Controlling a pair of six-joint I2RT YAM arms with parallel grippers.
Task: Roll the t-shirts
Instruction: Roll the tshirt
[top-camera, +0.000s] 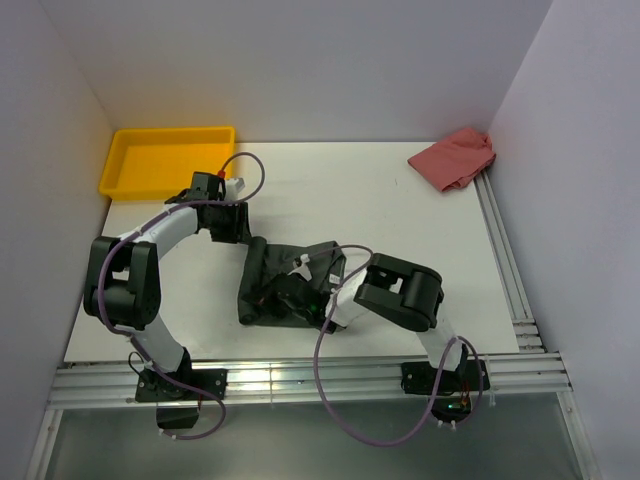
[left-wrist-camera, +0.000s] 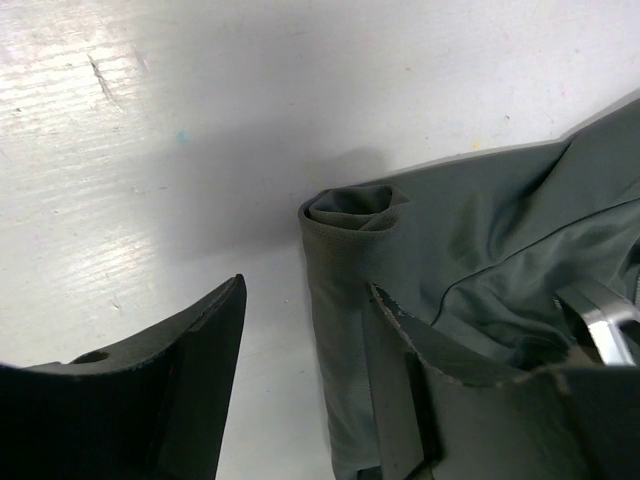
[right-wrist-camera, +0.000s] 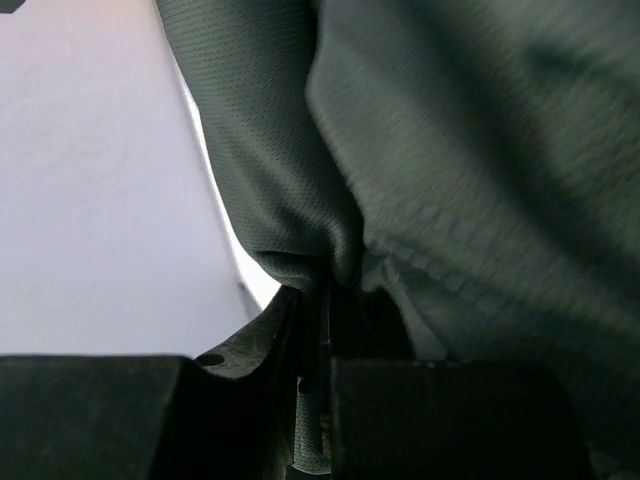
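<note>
Partly rolled charcoal t-shirt (top-camera: 258, 285), fine mesh knit.

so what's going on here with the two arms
The arms are rolling a dark t-shirt in the middle of the table. The edge nearer the left arm is rolled into a tube. The left claw is open, straddling the end of that roll. The right claw is shut on a pinch of fabric. A yellow tray and a pink cloth sit at the far corners, untouched.
</note>
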